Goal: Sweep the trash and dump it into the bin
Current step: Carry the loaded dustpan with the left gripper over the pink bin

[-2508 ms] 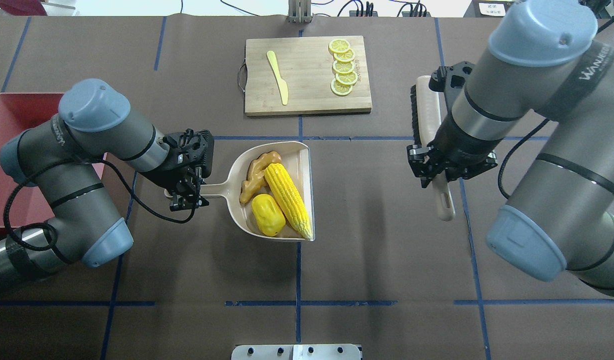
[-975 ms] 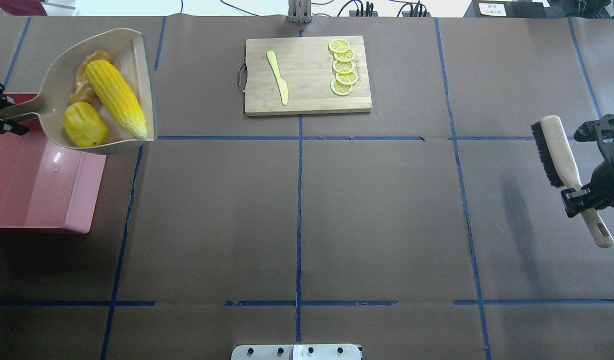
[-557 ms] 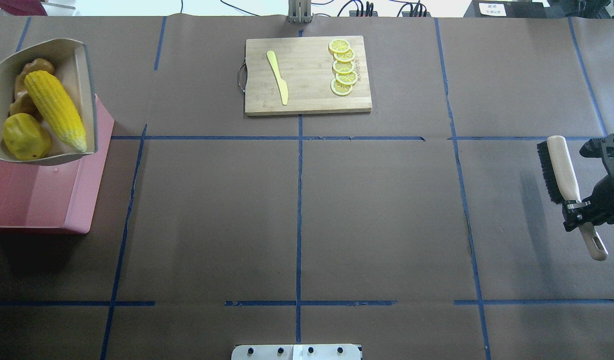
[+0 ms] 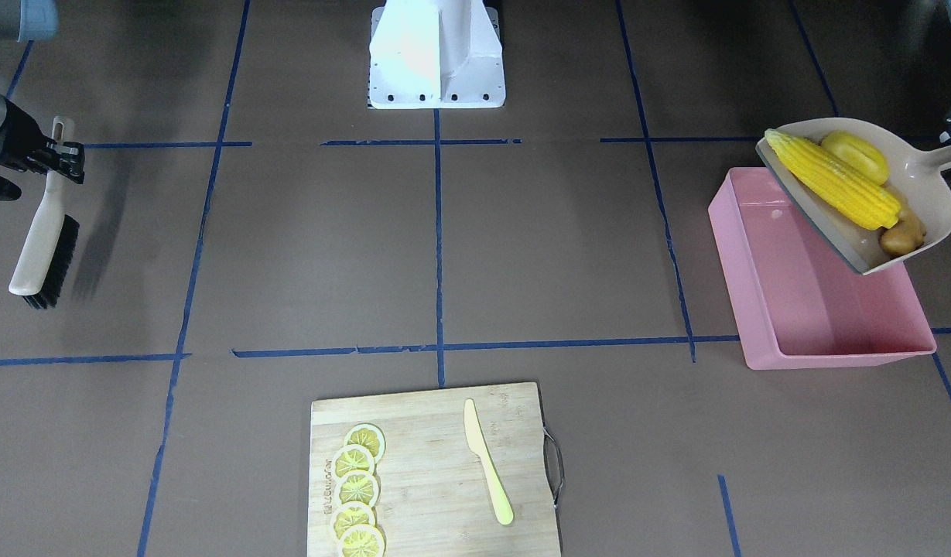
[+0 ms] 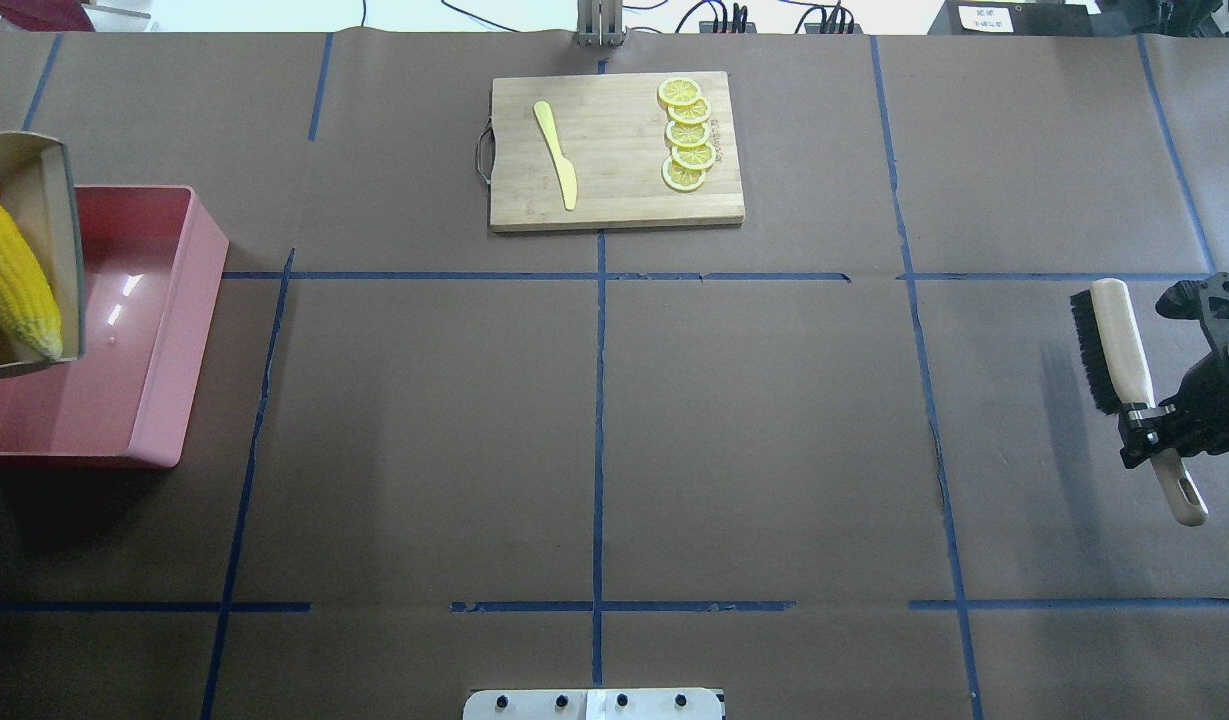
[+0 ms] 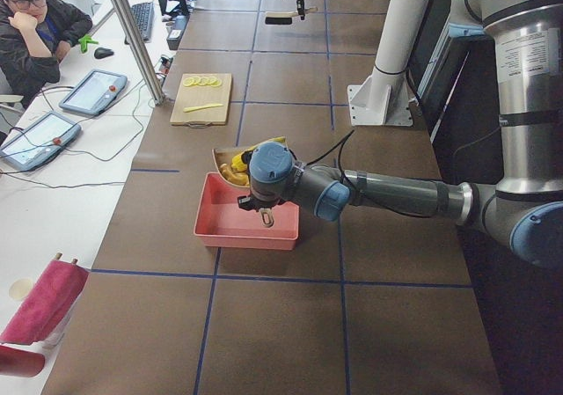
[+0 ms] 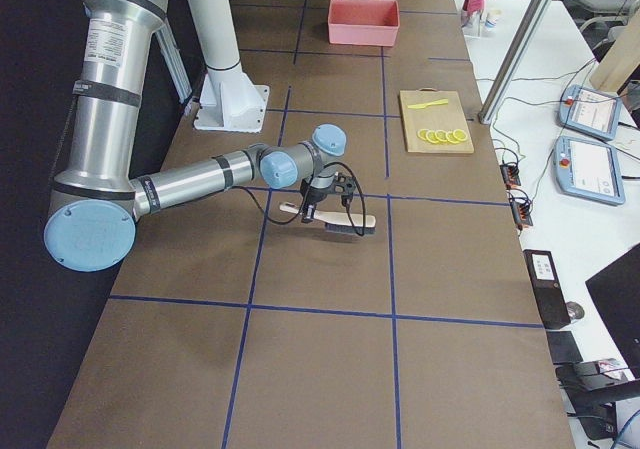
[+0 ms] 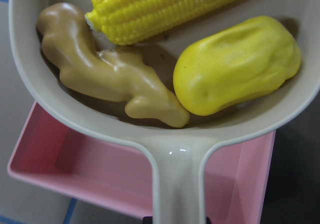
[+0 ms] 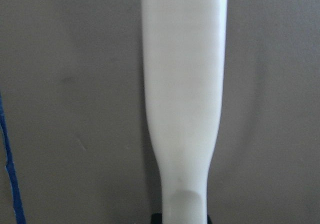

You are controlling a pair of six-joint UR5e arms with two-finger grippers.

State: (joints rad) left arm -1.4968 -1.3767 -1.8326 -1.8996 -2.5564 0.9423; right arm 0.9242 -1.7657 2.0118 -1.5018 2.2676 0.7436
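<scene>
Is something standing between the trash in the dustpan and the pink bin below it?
Nothing visible does. The dustpan hangs tilted above the bin, holding the trash, and the bin's inside shows bare.

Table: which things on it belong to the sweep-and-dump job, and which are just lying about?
Job: corn cob, yellow lump, ginger root, dustpan, pink bin, brush.
Lying about: cutting board, lemon slices, knife.
</scene>
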